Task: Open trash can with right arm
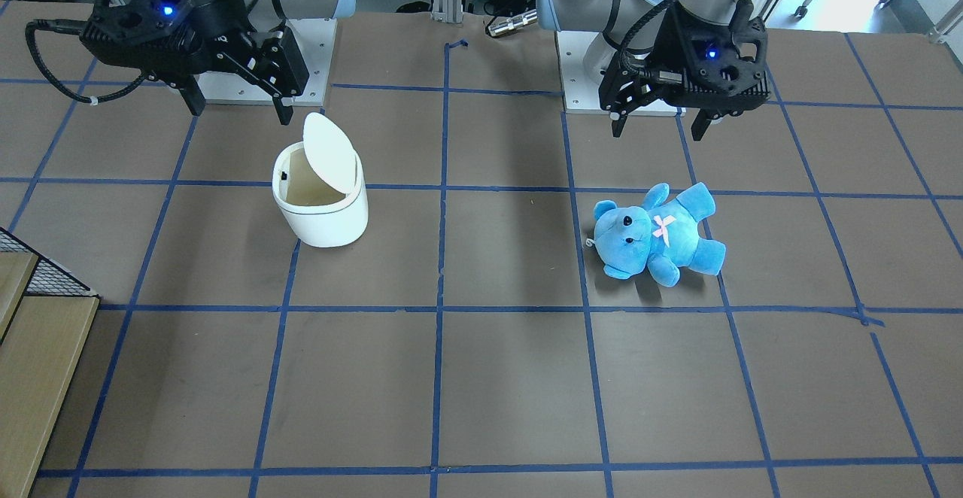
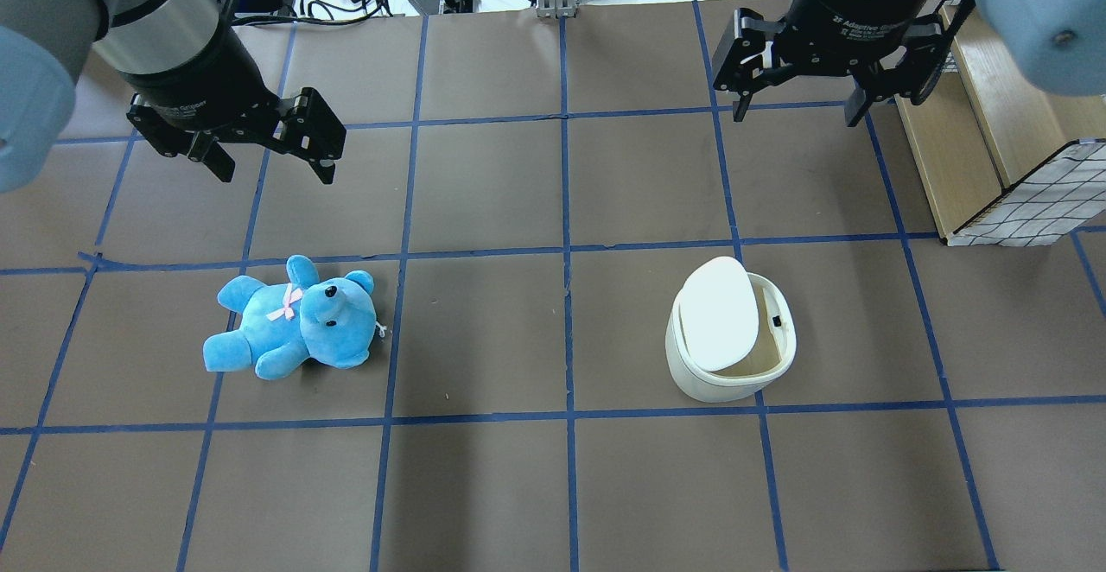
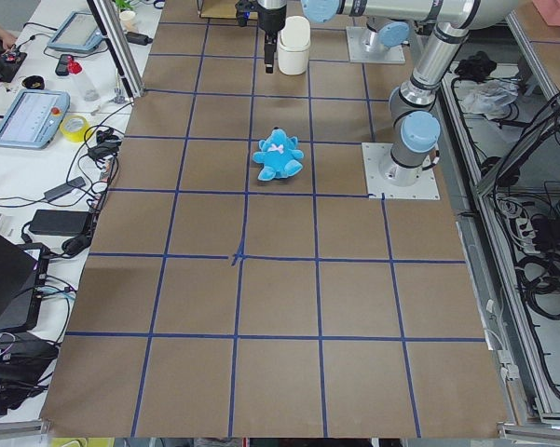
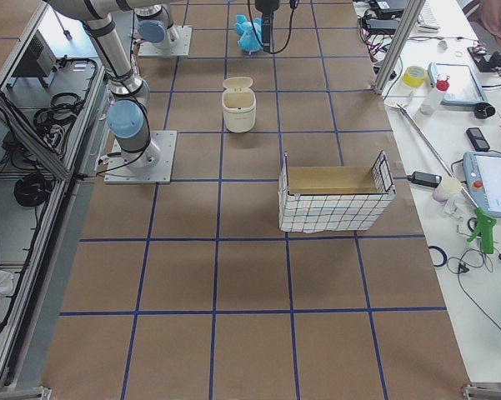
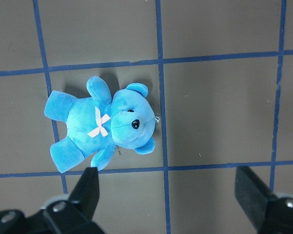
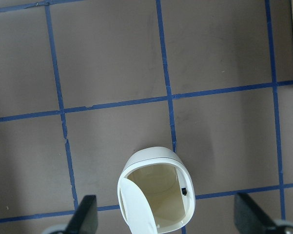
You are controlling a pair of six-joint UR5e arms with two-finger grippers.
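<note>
Both arms are hovering above the worktop. Left gripper and right gripper are both spreading fingers wide, gripping nothing. Right one is probably keeping clear of the trash can, which is sitting on the robot's right half. Lid is standing tipped up, so the job is looking done.

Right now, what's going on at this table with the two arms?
Nothing is being held. The trash can stands with its flip lid tipped up, so the tan inside shows. The right gripper hangs open in the air, not touching the can. The left gripper hangs open too, near a blue teddy bear lying on the table.
</note>
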